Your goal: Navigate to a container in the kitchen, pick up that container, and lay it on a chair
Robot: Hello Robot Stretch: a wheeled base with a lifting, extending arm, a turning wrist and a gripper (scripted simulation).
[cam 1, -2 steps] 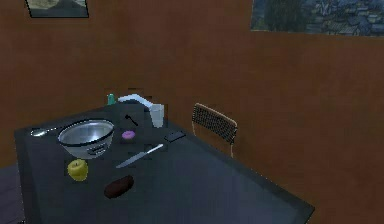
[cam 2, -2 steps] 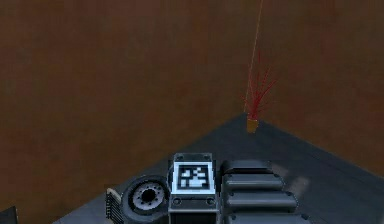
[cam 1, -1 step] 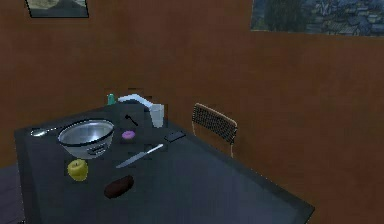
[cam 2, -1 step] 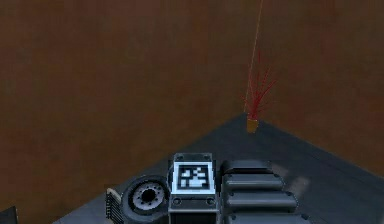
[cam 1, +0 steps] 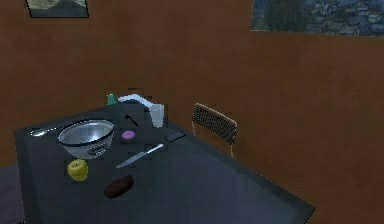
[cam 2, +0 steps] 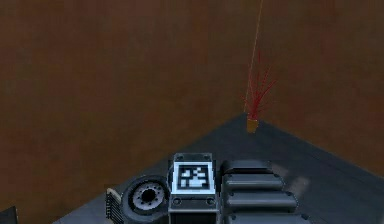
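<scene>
**Where the dark table stands crowded, 1 chair sits beyond its far side**

Because the dark table [cam 1: 220,190] spreads across the forward view, it lies between the camera and the chair [cam 1: 215,122]. The chair is wood-framed with a mesh back and stands past the table's far right side, against a brown wall [cam 1: 300,90].

A metal bowl [cam 1: 86,135] sits toward the table's left. A pale cup [cam 1: 155,115] stands upright farther back, near the far edge. Either could be the container, and which one cannot be told.

In front of the bowl lies a yellow fruit [cam 1: 77,169], with a brown lump [cam 1: 120,185] nearer the front. A long utensil [cam 1: 140,155] lies slantwise to the right of the bowl, and a small purple thing [cam 1: 128,136] sits by the bowl's right rim. A green item [cam 1: 111,99] behind the cup is too small to name. 2 framed pictures [cam 1: 315,15] hang high on the wall, both cut by the top edge.

On the arm side view, a round wrist joint shows low at the bottom edge, left of a white marked square [cam 2: 195,178], with a dark tabletop [cam 2: 330,165] behind it. The gripper's fingers cannot be made out. Whether they are spread or pressed together cannot be told, nor whether it holds anything. A small pot of red twigs [cam 2: 253,105] stands at that tabletop's far corner.
</scene>
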